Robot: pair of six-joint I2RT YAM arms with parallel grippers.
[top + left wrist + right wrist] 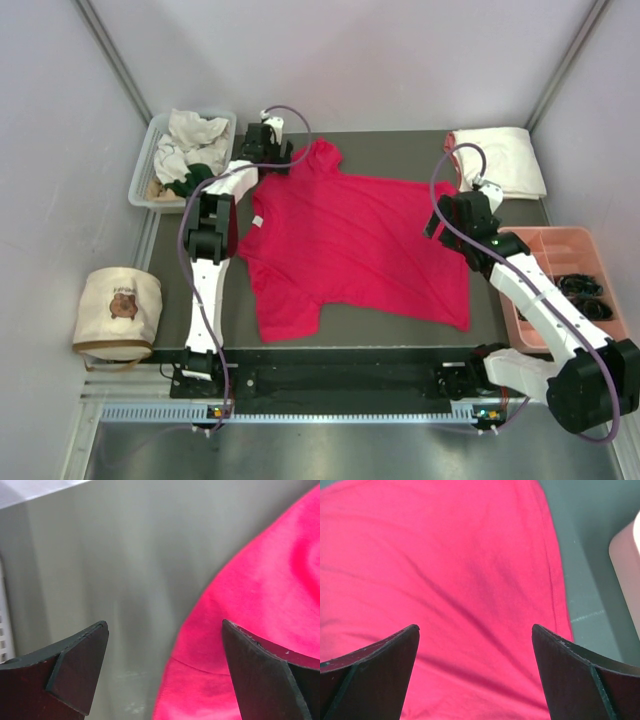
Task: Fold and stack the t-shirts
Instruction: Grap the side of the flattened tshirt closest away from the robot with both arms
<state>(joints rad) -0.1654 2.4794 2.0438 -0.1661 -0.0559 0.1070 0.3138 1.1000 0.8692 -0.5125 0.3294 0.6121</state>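
Crimson t-shirt (350, 235) flat; left fingers (75, 670), right fingers (375, 675) wide, empty. Pinch your far sleeve and right hem squarely, then fold.

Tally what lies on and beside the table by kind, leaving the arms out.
Red t-shirt, spread flat: 1
Cream-white t-shirt, folded: 1
White bin of crumpled clothes: 1
Beige bag with bear print: 1
Pink tray: 1
Total: 5
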